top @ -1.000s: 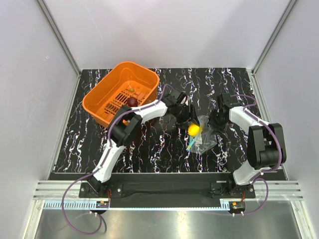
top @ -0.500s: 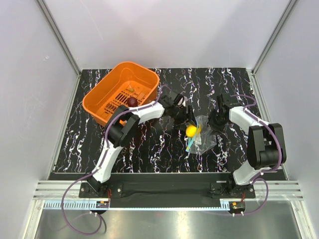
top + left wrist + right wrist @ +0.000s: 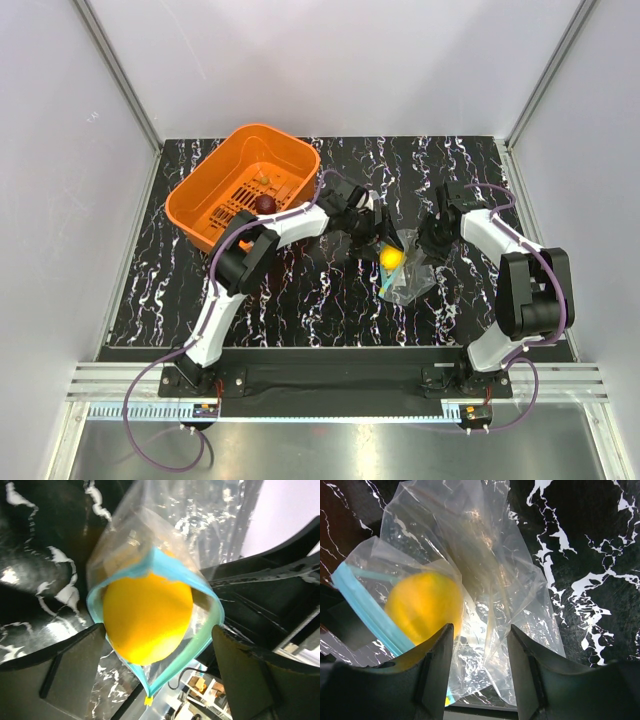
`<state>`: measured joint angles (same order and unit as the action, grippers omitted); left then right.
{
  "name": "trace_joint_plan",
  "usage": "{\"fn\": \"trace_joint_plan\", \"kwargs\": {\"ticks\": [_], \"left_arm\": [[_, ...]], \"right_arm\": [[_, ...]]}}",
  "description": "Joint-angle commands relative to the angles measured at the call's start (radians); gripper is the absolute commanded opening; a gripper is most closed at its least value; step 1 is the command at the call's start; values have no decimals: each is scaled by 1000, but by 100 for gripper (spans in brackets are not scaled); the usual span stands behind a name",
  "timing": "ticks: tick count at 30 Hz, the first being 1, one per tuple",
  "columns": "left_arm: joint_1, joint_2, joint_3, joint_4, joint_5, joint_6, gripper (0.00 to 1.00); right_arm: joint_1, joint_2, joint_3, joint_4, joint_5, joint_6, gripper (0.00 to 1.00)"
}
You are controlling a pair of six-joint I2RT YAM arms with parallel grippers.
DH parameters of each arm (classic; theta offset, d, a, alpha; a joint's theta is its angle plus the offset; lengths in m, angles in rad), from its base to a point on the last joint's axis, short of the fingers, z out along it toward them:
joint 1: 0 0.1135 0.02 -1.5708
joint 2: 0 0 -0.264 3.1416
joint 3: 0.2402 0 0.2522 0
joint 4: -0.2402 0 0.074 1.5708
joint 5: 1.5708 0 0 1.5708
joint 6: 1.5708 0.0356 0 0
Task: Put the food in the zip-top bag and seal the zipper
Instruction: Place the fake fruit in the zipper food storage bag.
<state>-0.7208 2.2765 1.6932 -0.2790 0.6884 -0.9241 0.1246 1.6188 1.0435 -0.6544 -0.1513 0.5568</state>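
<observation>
A yellow-orange fruit (image 3: 390, 257) sits in the mouth of the clear zip-top bag (image 3: 408, 280) at the table's middle right. In the left wrist view the fruit (image 3: 147, 617) is ringed by the bag's light-blue zipper (image 3: 209, 600). My left gripper (image 3: 159, 630) is open astride it, the left finger touching the fruit, the right finger apart. My right gripper (image 3: 481, 630) is open over the bag (image 3: 485, 565), with a loose fold of plastic between its fingers. A dark reddish-purple fruit (image 3: 265, 204) lies in the orange basket (image 3: 215, 185).
The orange basket stands at the back left, with a small pale piece (image 3: 263, 180) also in it. Both arms meet over the bag, the left gripper (image 3: 378, 240) and the right gripper (image 3: 428, 245) close together. Grey walls surround the black marbled table (image 3: 300, 300).
The yellow fruit has shifted slightly right and back, further into the bag mouth. The left gripper barely moved. The blue zipper strip shows less in the top view.
</observation>
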Motion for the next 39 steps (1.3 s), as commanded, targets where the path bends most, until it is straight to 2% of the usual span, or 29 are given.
{"fn": "trace_joint_plan", "kwargs": {"ticks": [1, 4, 7, 10, 11, 13, 17, 22, 26, 31, 39], "left_arm": [[0, -69, 3, 75, 63, -39, 86], [9, -93, -6, 72, 46, -36, 75], [20, -107, -18, 67, 37, -27, 73], [23, -112, -21, 60, 40, -16, 61], [23, -110, -21, 63, 39, -18, 51], [23, -92, -23, 73, 42, -22, 41], [23, -58, 17, 45, 14, 7, 42], [23, -3, 108, -87, -72, 85, 42], [20, 52, 123, -69, -32, 62, 39], [0, 83, 140, -88, -9, 79, 30], [-2, 71, 129, -120, 7, 128, 29]], "right_arm": [[7, -13, 41, -7, -14, -8, 54], [7, -10, 38, -4, -13, -8, 54], [7, -4, 36, -2, -11, -6, 54], [7, 1, 39, 1, -11, -8, 54], [7, 0, 39, 1, -11, -9, 54], [7, 1, 43, 2, -11, -6, 54], [9, 9, 44, 4, -13, -8, 54], [7, 19, 47, 7, -19, -14, 53], [10, 29, 56, 12, -25, -21, 53], [9, 41, 89, -4, -13, -46, 54], [9, 4, 107, -39, 21, -51, 58]]}}
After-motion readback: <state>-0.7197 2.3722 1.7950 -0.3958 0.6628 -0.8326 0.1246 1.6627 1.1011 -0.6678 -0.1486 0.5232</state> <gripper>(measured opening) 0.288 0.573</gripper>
